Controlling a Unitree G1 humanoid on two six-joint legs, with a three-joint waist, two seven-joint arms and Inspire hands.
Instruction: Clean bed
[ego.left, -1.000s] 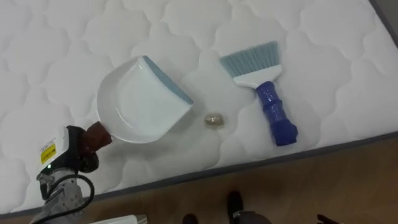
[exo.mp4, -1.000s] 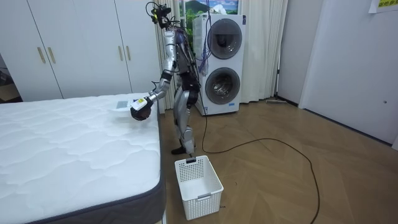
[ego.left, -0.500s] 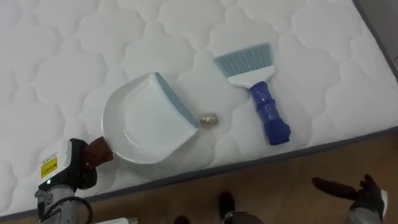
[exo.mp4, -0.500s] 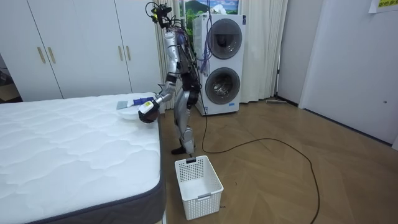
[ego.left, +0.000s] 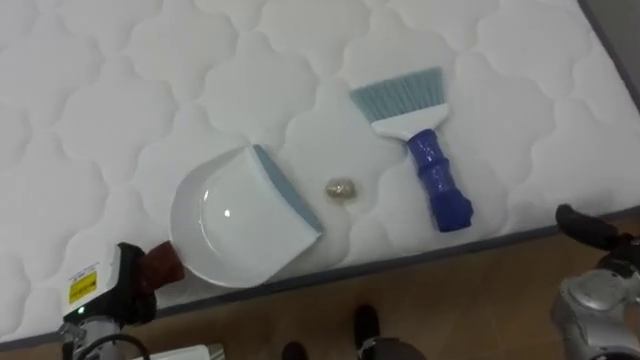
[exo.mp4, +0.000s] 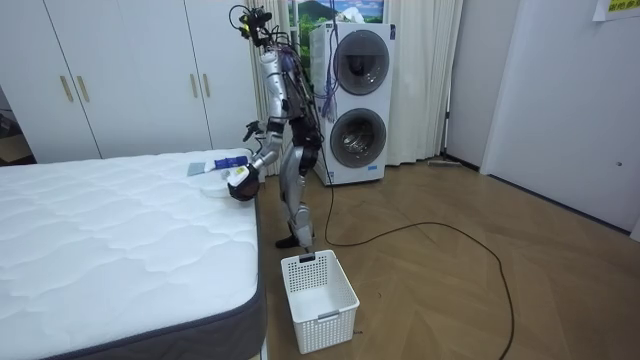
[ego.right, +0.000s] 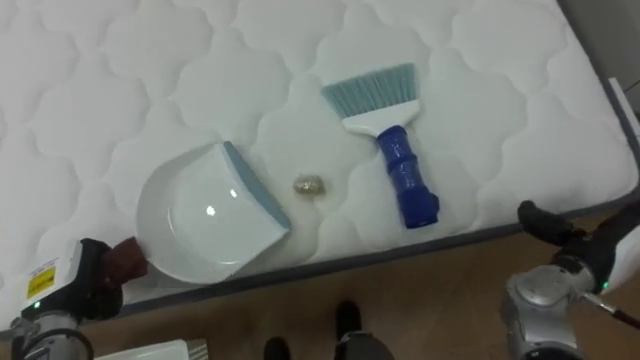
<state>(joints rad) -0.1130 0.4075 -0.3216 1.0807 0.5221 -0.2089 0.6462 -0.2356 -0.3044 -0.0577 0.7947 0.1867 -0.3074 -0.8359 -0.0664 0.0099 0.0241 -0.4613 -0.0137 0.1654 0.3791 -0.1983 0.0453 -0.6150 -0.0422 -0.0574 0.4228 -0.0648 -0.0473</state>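
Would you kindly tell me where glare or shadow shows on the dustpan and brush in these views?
Left eye view: a small bright glint inside the dustpan, pale highlights down the brush handle. Right eye view: the same glint, and soft shadow under the dustpan's near rim. Room view: both too small to judge.

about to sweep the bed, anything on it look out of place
Only a small crumpled scrap stands out: it lies loose on the white mattress, between the lip of the dustpan and the blue-handled brush, touching neither.
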